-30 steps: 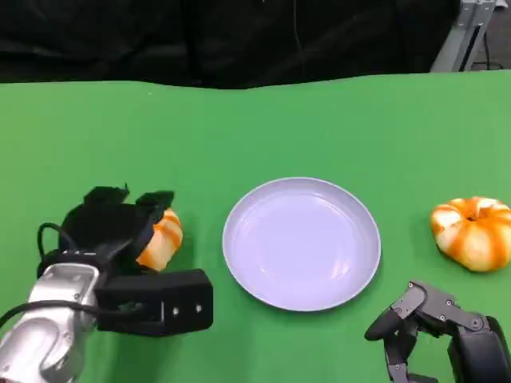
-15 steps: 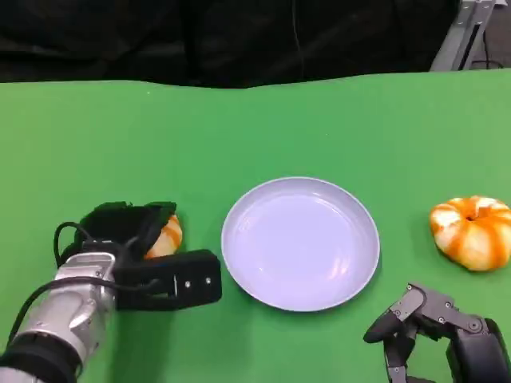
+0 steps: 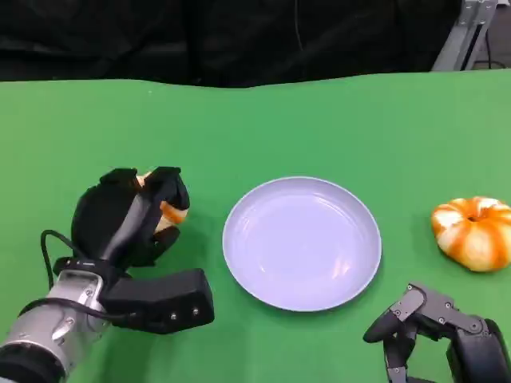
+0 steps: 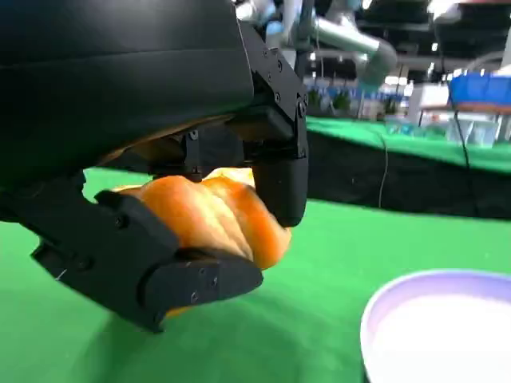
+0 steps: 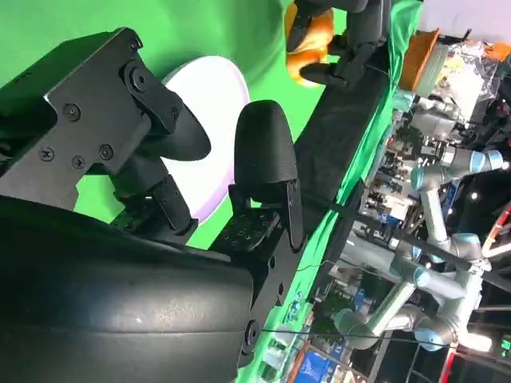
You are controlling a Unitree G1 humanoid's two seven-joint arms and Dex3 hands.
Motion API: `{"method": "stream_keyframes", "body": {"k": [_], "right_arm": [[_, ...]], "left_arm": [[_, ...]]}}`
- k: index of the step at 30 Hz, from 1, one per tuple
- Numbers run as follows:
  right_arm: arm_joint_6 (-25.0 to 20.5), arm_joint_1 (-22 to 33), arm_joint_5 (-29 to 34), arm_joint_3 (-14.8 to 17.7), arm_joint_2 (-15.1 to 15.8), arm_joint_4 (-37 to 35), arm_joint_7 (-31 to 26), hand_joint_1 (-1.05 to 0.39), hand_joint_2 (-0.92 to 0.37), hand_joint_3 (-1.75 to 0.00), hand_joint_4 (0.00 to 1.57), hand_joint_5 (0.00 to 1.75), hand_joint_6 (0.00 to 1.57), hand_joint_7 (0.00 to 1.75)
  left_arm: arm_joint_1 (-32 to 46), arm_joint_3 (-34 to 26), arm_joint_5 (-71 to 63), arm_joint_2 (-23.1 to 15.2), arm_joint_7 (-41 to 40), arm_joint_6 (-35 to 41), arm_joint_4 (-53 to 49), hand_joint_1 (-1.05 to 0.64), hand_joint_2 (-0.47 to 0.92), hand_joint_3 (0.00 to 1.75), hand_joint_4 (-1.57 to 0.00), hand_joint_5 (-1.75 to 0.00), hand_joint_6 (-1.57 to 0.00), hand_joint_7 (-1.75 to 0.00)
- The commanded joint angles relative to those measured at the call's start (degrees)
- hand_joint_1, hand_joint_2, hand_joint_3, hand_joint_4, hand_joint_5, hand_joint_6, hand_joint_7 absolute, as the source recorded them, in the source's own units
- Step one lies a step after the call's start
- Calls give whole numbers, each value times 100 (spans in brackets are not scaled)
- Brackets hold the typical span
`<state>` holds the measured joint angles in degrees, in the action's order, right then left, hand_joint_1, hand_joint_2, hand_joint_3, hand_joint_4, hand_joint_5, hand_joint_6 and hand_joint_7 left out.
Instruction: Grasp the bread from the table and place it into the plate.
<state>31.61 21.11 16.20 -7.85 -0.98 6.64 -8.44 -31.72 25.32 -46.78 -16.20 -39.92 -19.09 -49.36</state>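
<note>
Since a second ago my left hand (image 3: 132, 215) has lifted and turned at the left of the head view, so its black back now faces the camera and the bread (image 3: 169, 212) shows as just an orange sliver at its right edge. My left wrist view confirms the grip: the black fingers (image 4: 184, 275) curl under and over the golden bread (image 4: 207, 211), which hangs clear of the green surface there. My right hand (image 3: 435, 331) has not shifted; it sits at the lower right corner of the head view with fingers loosely curled and apart, holding nothing.

I see the pale lilac plate (image 3: 239, 263) at the centre of the head view, bare, just to the right of my left hand and not touching it. A second orange-and-white bread (image 3: 473, 231) lies at the right edge of the frame, well apart from the plate.

I read the table (image 3: 255, 128) as covered in plain green cloth across the whole frame. Along the top of the head view runs a black drape, with a grey metal frame (image 3: 467, 32) at the upper right corner. My wrist views catch a bright hall beyond the table, with silver robot arms (image 5: 415, 295), blue bins (image 4: 479, 88) and ceiling lights, all blurred.
</note>
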Motion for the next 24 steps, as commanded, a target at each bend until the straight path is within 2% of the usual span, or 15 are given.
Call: {"method": "stream_keyframes", "body": {"k": [1, 6, 10, 14, 20, 24], "right_arm": [[-44, 3, 4, 9, 2, 55, -34, 6, -35, -136, 89, 174, 81, 135], [-11, -5, 14, 7, 7, 46, -39, 8, -34, -138, 88, 174, 81, 135], [-67, 3, 25, 0, -8, 77, -36, 8, -34, -139, 89, 174, 81, 136], [-77, 2, 52, 3, -11, 81, -39, 9, -33, -139, 89, 174, 81, 136], [-130, 33, 14, -14, -38, 107, -15, 8, -33, -140, 90, 175, 81, 135], [-97, 24, 44, -16, -32, 101, -29, 9, -33, -140, 89, 175, 81, 135]], "left_arm": [[-68, 36, -81, -119, -260, -47, 279, -8, 30, 126, -89, -175, -72, -172], [-44, 47, -49, -90, -227, -233, 489, -8, 28, 128, -90, -175, -74, -171], [-111, 162, -89, 71, -209, -417, 701, -6, 23, 141, -92, -175, -77, -169], [-321, 339, 76, 463, 274, -641, 659, -10, 24, 140, -90, -175, -75, -170], [-571, 500, 47, 952, 392, -655, 240, -11, 27, 134, -91, -175, -78, -168], [-809, 666, 0, 1248, 372, -727, -175, -14, 28, 128, -91, -175, -74, -174]]}}
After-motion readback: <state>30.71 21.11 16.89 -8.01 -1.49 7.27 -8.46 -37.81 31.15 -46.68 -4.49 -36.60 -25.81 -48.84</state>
